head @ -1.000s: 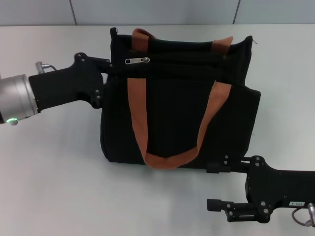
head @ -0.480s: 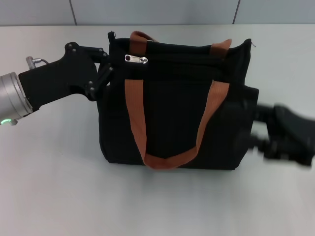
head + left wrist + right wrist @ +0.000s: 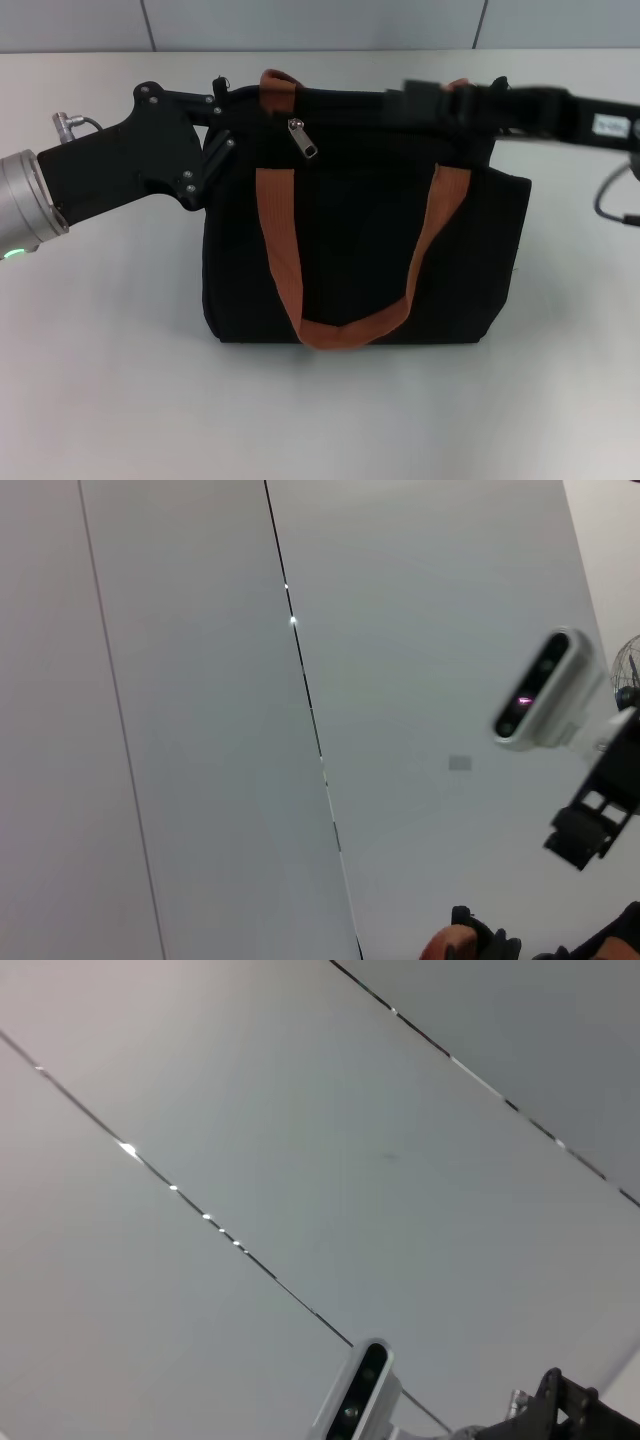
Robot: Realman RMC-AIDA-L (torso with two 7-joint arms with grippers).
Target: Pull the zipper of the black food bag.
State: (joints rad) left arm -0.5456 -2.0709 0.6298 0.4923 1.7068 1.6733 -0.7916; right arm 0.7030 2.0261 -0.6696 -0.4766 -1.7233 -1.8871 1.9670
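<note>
The black food bag stands upright on the white table, with two orange-brown strap handles. The silver zipper pull hangs slanted on the zip track near the bag's top left. My left gripper is at the bag's top left corner and looks shut on the fabric there. My right gripper reaches in from the right along the bag's top rear edge, right of the zipper pull; it is blurred. The left wrist view shows a bit of orange handle.
The white table lies around the bag, with a grey panelled wall behind it. Both wrist views show mostly wall panels; each also shows the other arm's wrist camera.
My right arm swung from the table's front right up to the bag's top rear edge. The zipper pull turned from lying sideways to hanging slanted. The left gripper stayed at the corner.
</note>
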